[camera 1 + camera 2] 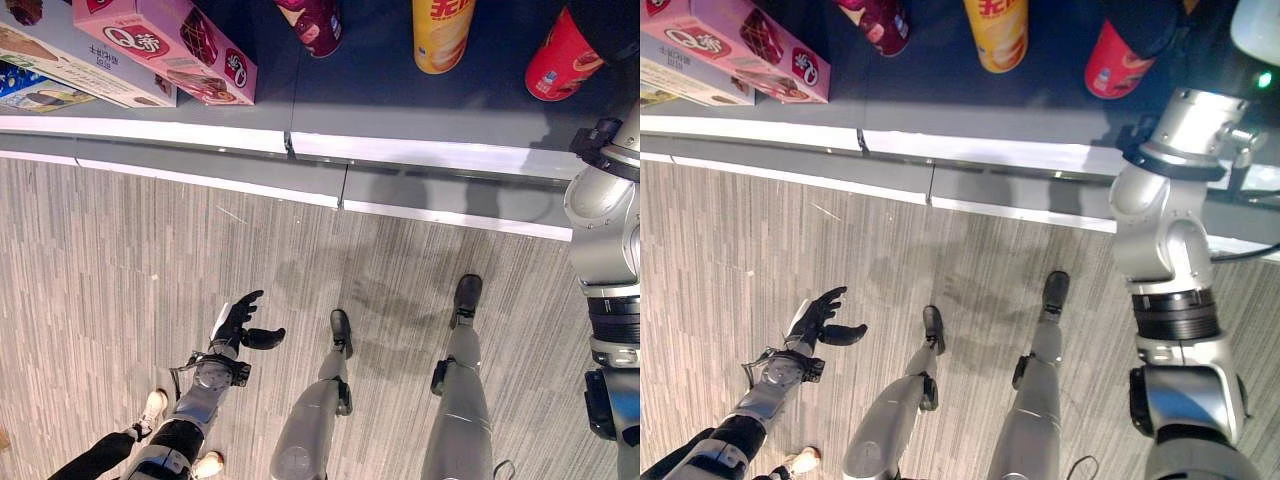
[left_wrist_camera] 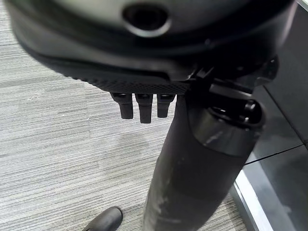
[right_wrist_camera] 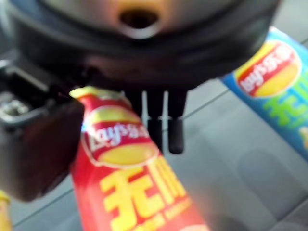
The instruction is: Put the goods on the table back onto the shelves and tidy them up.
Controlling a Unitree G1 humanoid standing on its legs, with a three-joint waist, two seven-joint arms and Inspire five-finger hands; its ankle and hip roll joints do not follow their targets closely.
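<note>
The right hand point(image 3: 159, 127) has its fingers curled round a tall red cardboard crisp tube point(image 3: 130, 183); a blue crisp tube point(image 3: 279, 91) lies beyond.

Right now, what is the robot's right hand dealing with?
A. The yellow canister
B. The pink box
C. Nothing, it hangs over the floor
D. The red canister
D. In the right wrist view the right hand sits against the red canister, thumb on one side and fingers on the other, on the dark shelf. The yellow canister and pink box stand apart.
</note>
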